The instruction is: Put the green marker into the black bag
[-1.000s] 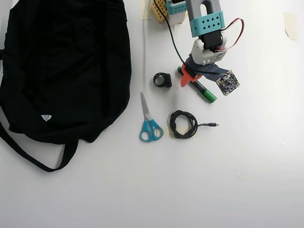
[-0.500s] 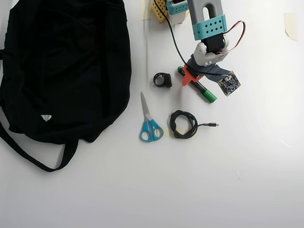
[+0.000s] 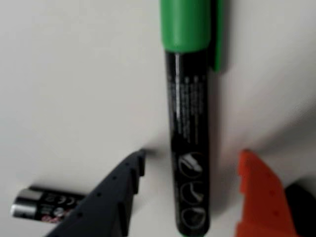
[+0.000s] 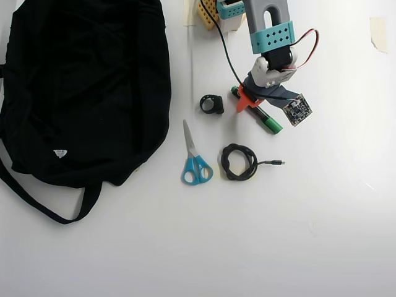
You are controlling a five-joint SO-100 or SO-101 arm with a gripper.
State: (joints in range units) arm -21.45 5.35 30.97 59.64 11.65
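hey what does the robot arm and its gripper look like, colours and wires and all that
The arm is grey with a teal perforated band, a white wrist motor, red and black wires, and a bare circuit-board camera. The gripper has one dark blue-grey finger and one orange finger, both stepped.

I note the green marker (image 3: 188,148) has a glossy black plastic barrel and a smooth green cap. The black bag (image 4: 86,86) reads as soft matt cloth. The table (image 4: 309,235) looks smooth, white, faintly sheened.

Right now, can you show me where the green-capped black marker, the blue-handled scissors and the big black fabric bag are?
Green-capped black marker (image 3: 190,148): wrist view, middle of barrel.
Blue-handled scissors (image 4: 197,169): overhead view, on the handles.
Big black fabric bag (image 4: 86,86): overhead view, middle of fabric.
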